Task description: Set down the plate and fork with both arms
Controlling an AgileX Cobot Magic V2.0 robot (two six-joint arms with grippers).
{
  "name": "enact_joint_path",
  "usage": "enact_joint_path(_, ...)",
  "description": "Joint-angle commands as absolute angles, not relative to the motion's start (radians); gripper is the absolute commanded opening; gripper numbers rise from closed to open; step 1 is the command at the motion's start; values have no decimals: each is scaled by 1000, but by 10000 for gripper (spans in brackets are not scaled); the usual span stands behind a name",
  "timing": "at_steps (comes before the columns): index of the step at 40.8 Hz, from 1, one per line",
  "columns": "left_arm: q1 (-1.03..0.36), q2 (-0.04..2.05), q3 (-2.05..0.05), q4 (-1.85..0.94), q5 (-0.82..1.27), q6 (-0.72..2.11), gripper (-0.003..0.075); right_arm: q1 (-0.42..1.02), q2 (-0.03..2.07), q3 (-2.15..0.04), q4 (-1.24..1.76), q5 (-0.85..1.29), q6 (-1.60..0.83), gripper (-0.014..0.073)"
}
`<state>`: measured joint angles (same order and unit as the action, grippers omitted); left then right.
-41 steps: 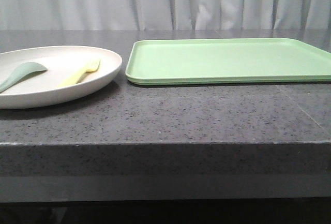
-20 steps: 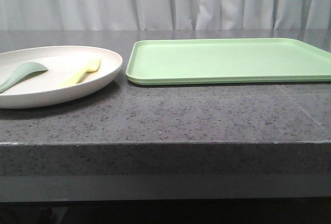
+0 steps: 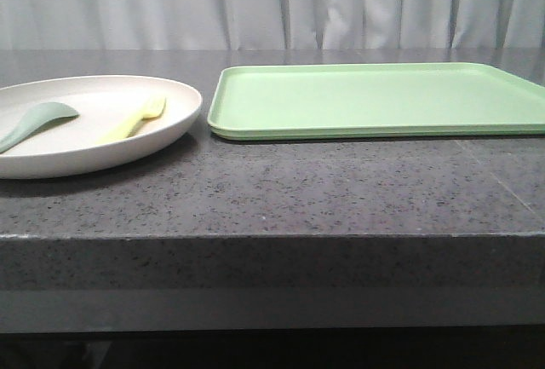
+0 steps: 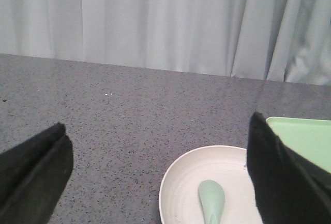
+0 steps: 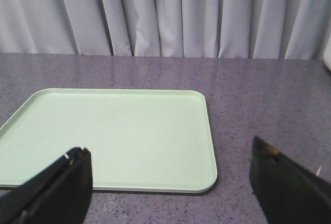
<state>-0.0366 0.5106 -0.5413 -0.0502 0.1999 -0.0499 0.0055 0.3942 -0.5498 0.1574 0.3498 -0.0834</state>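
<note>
I log, largest first:

- Dark speckled table (image 3: 341,190).
- Light-green tray (image 3: 379,98), right half of the table.
- Cream plate (image 3: 128,143), on the table just left of the tray.
- Grey-green spoon (image 3: 34,122), lying in the plate.
- Yellow fork (image 3: 136,118), lying in the plate beside the spoon.
- Left gripper (image 4: 155,182), spread wide above the plate.
- Right gripper (image 5: 170,182), spread wide over the tray's edge.

You see a cream plate (image 3: 94,143), pale-yellow fork (image 3: 134,119), grey-green spoon (image 3: 34,122), light-green tray (image 3: 379,100), dark grey speckled table (image 3: 281,194), pale grey pleated curtain (image 3: 272,2), black gripper fingers (image 4: 282,175).
</note>
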Motion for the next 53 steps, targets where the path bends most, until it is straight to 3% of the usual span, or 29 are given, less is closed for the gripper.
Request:
enact_joint_path(1, -34, 531, -585, -51, 110, -48, 657, 5, 408, -583, 160, 274, -84, 643)
enact_joint_path(8, -34, 669, -717, -41, 248, -48, 636, 5, 408, -583, 160, 265, -84, 643)
enact_joint_path(26, -34, 1209, -1168, -30, 912, -15, 587, 5, 408, -583, 160, 267, -84, 643)
enact_joint_path(41, -36, 1478, -1220, -57, 954, -15, 587, 5, 408, -583, 160, 267, -84, 643)
enact_joint_path(53, -36, 1539, -1218, -57, 930, -15, 587, 5, 408, -583, 160, 268, -84, 643)
